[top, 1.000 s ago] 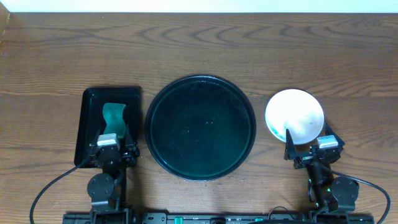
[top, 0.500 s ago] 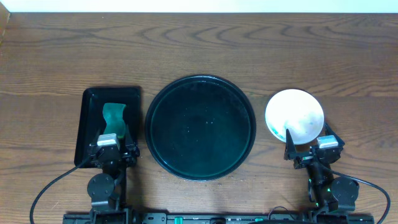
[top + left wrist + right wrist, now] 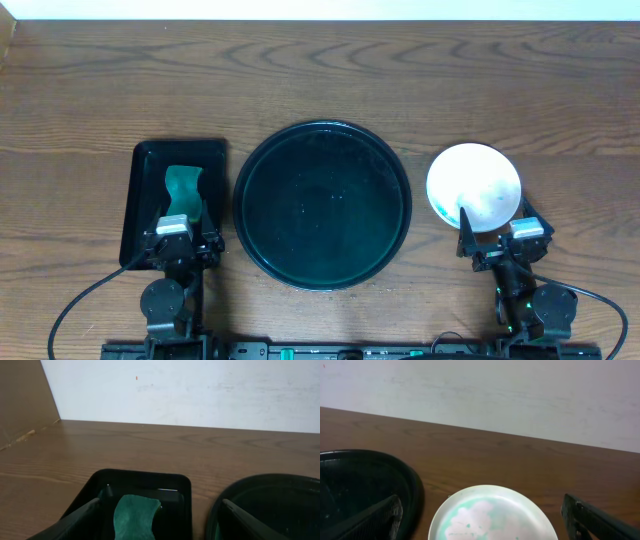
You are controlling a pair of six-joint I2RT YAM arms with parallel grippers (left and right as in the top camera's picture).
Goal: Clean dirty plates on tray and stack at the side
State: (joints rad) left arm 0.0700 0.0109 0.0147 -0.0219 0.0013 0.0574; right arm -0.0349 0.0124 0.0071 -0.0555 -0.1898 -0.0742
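Note:
A white plate (image 3: 474, 180) with pale green smears lies on the wooden table at the right; it also shows in the right wrist view (image 3: 490, 515). The large round black tray (image 3: 243, 200) in the middle holds no plates. A green sponge (image 3: 183, 183) lies in a black rectangular tray (image 3: 145, 190) at the left. My left gripper (image 3: 183, 208) is open over the near end of that tray, its fingers (image 3: 157, 527) either side of the sponge (image 3: 135, 512). My right gripper (image 3: 497, 222) is open at the plate's near edge, fingers (image 3: 482, 527) spread wide.
The round tray's rim shows in the left wrist view (image 3: 270, 490) and the right wrist view (image 3: 410, 485). A white wall stands behind the table's far edge. Bare wood lies beyond the trays and the plate.

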